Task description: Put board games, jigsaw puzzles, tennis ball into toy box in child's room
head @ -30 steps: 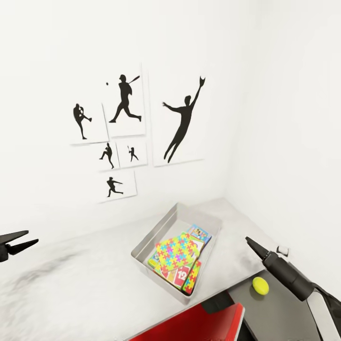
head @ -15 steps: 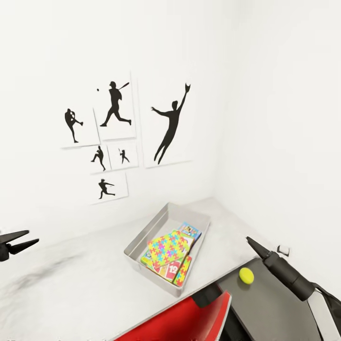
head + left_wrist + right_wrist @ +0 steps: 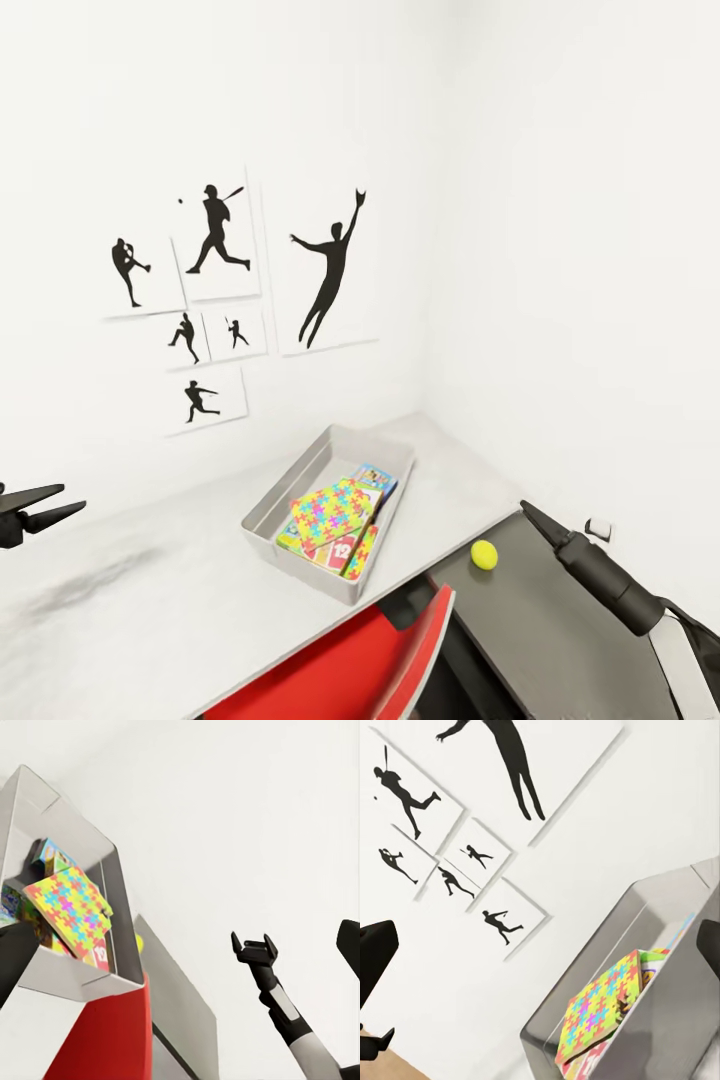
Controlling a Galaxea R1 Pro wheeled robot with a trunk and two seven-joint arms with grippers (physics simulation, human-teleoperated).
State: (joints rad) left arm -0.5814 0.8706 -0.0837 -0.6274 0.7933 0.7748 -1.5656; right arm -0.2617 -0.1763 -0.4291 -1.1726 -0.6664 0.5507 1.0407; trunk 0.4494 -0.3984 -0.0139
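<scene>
One grey toy box (image 3: pixel 262 505) sits on the pale bench (image 3: pixel 150 610) near the room's corner. In it lie one jigsaw puzzle (image 3: pixel 333 510) on top, a small blue game (image 3: pixel 373 477) behind it and a red-cornered game marked "12" (image 3: pixel 340 551) beneath. One tennis ball (image 3: pixel 484 554) rests outside the box on the bench's darker lower part. Six silhouette posters (image 3: pixel 215 300) hang on the wall. The left tool (image 3: pixel 40 507) is wide open and empty. The right tool (image 3: pixel 254 945) is spread and empty.
</scene>
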